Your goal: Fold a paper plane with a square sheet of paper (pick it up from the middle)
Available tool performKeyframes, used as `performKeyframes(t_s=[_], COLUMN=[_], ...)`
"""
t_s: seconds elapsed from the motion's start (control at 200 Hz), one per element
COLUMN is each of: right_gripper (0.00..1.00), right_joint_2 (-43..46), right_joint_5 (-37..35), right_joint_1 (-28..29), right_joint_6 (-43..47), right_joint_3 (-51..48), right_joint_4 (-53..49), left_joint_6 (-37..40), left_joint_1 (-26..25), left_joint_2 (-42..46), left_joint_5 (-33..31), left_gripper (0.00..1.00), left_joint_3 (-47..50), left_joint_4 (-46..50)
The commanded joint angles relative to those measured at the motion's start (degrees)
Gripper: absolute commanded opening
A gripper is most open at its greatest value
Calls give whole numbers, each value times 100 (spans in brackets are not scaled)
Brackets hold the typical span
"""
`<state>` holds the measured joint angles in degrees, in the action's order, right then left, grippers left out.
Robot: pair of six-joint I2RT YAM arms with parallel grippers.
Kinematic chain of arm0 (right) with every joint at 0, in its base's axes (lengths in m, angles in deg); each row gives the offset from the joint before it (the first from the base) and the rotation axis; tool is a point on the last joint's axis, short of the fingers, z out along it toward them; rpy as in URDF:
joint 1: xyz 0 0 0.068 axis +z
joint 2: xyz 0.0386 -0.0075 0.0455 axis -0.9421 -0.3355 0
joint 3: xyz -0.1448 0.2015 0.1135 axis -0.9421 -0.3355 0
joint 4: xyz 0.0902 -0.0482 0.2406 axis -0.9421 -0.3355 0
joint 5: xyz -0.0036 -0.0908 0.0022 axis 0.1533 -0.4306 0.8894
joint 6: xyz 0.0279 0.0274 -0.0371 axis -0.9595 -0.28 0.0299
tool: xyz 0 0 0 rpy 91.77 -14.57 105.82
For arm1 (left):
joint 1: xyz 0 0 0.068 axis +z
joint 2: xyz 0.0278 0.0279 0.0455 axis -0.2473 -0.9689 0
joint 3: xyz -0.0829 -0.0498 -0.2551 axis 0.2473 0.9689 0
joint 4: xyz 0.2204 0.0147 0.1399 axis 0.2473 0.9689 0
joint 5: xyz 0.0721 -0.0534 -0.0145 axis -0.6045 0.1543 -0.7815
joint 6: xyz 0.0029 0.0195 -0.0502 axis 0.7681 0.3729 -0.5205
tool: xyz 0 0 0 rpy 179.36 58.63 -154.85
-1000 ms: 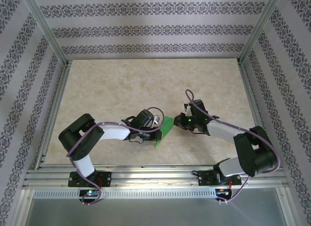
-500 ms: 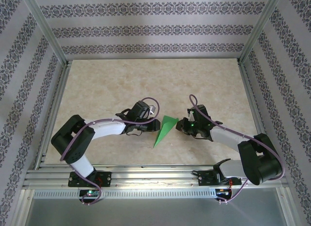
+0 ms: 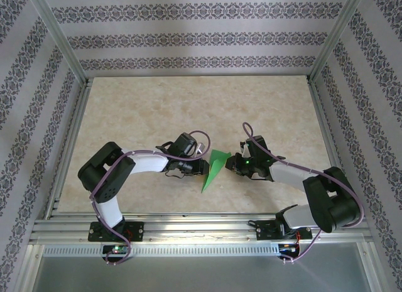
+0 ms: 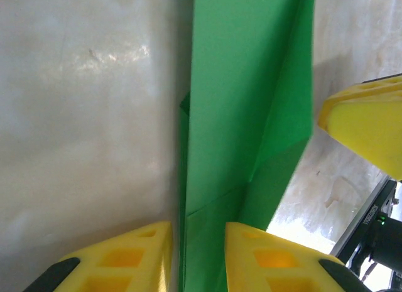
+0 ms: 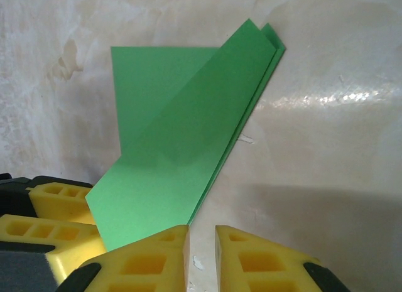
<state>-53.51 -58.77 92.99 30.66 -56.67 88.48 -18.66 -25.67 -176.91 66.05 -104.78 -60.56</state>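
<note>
Left gripper (image 4: pixel 198 225) slightly apart, straddling the end of the green paper (image 4: pixel 242 103); right gripper (image 5: pixel 202 229) barely apart beside it, empty.

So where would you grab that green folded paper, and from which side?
Likely by the folded paper along its long layered edge, where the stacked folds probably make it stiffest, not the single thin flap. It stands up on the table, so come in low from the side that edge faces; the right gripper sits right at that edge's near end.
</note>
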Motion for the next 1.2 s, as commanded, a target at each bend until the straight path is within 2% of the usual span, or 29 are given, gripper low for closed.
performKeyframes(t_s=[0.0, 0.145, 0.34, 0.595, 0.844, 0.934, 1.074, 1.199], right_gripper=[18, 19, 18, 18, 18, 18, 22, 29], right_joint_2=[-63, -93, -239, -418, -367, -311, -14, 438], right_joint_5=[141, 143, 128, 143, 162, 181, 344, 329], right_joint_1=[-44, -44, 28, 114, 105, 103, 74, 27], right_joint_6=[-17, -8, 26, -2, 18, -7, -124, -283], right_joint_3=[3, -6, 35, 73, 55, 38, 79, 168], right_joint_4=[78, 102, 147, 252, 210, 196, 132, -20], left_joint_6=[177, 179, 15, -50, -192, -226, -225, 24], left_joint_1=[63, 61, 52, 61, 61, 60, 61, 55], left_joint_2=[0, -31, -313, -441, -329, -211, 67, 476], left_joint_5=[59, 34, 473, 653, 766, 692, 527, -289], left_gripper=[27, 28, 28, 28, 13, 7, 3, 0], left_joint_3=[-88, -108, -242, -245, -93, 22, 158, 173], left_joint_4=[80, 81, -59, -302, -821, -1018, -1145, -461])
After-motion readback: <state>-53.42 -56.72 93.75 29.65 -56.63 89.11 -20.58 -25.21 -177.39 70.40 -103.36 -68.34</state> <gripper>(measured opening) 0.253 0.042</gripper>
